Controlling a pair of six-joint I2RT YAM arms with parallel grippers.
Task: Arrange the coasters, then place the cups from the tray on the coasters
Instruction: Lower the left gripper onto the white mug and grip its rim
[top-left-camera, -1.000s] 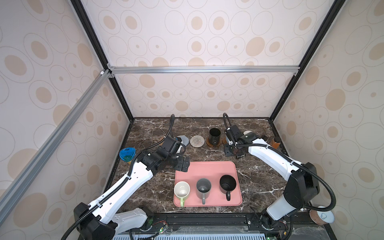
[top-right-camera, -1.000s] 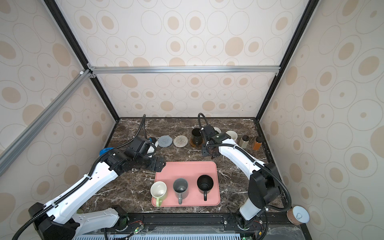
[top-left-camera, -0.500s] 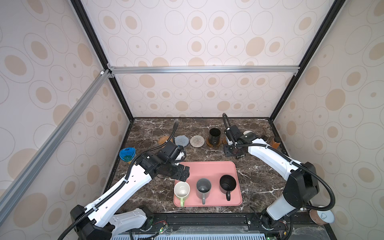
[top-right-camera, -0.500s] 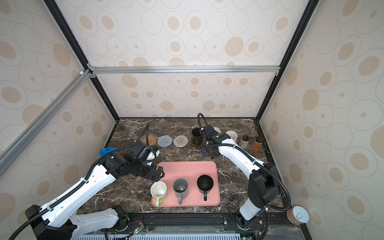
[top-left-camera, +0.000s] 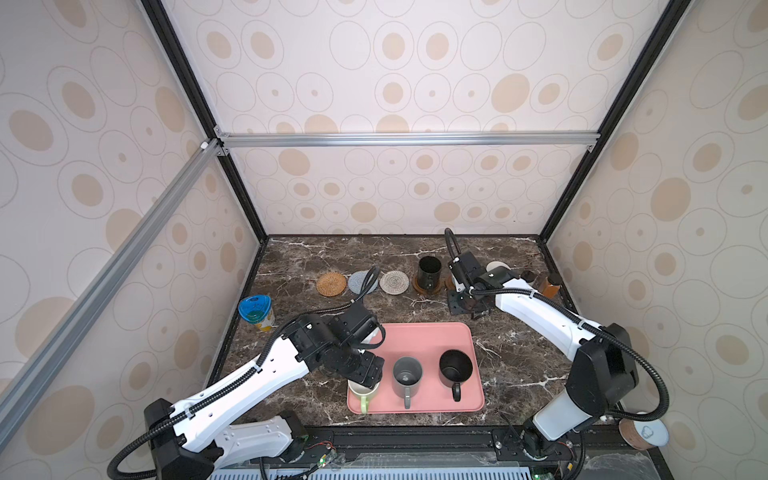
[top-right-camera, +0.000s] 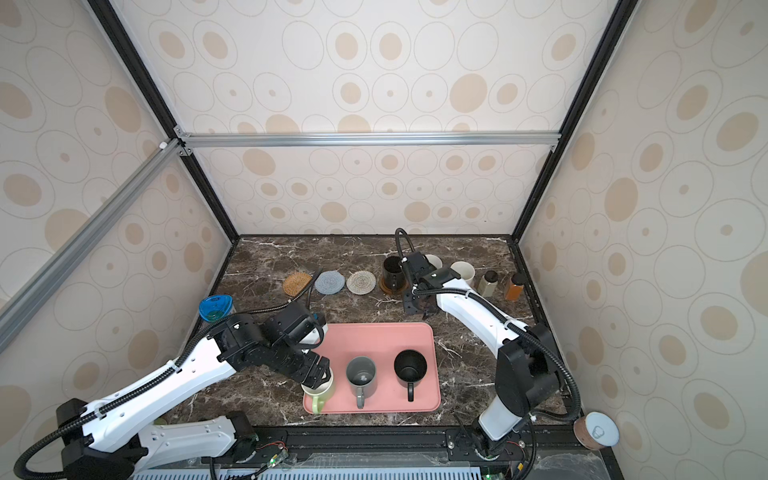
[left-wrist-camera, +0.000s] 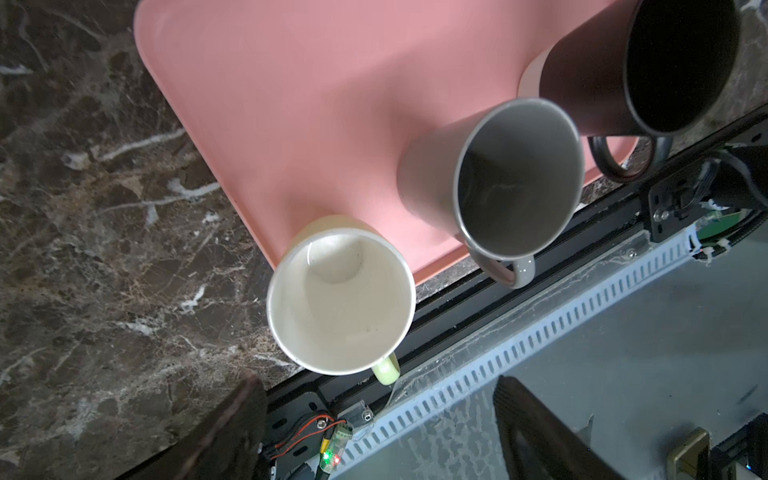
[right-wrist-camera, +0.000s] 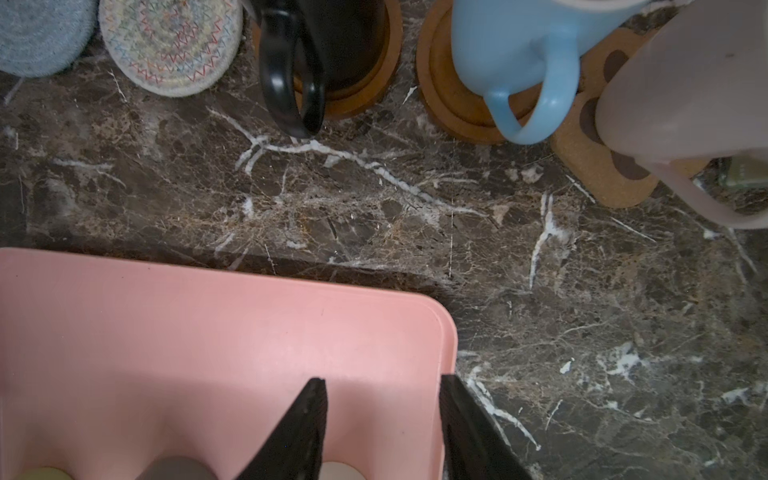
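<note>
On the pink tray (top-left-camera: 419, 336) stand a light green cup (top-left-camera: 363, 394), a grey cup (top-left-camera: 406, 372) and a black cup (top-left-camera: 455, 366). My left gripper (top-left-camera: 365, 371) hangs open just above the green cup (left-wrist-camera: 340, 303), with nothing between its fingers (left-wrist-camera: 232, 428). At the back lie tan (top-left-camera: 331, 284), blue-grey (top-left-camera: 360, 282) and cream (top-left-camera: 394, 282) coasters. Another black cup (right-wrist-camera: 332, 37), a light blue cup (right-wrist-camera: 519, 50) and a pale pink cup (right-wrist-camera: 685, 83) each stand on a brown coaster. My right gripper (right-wrist-camera: 383, 379) is open and empty over the tray's far right corner.
A blue-lidded can (top-left-camera: 255, 308) stands by the left wall. Two small jars (top-right-camera: 487, 282) (top-right-camera: 514, 286) are at the back right. A brown can (top-left-camera: 642, 432) sits outside the frame at the front right. The front rail (left-wrist-camera: 540, 332) runs just beyond the tray.
My left arm has swung from the back coasters towards the front and now sits over the green cup, its jaws a little narrower. The right arm has not moved.
</note>
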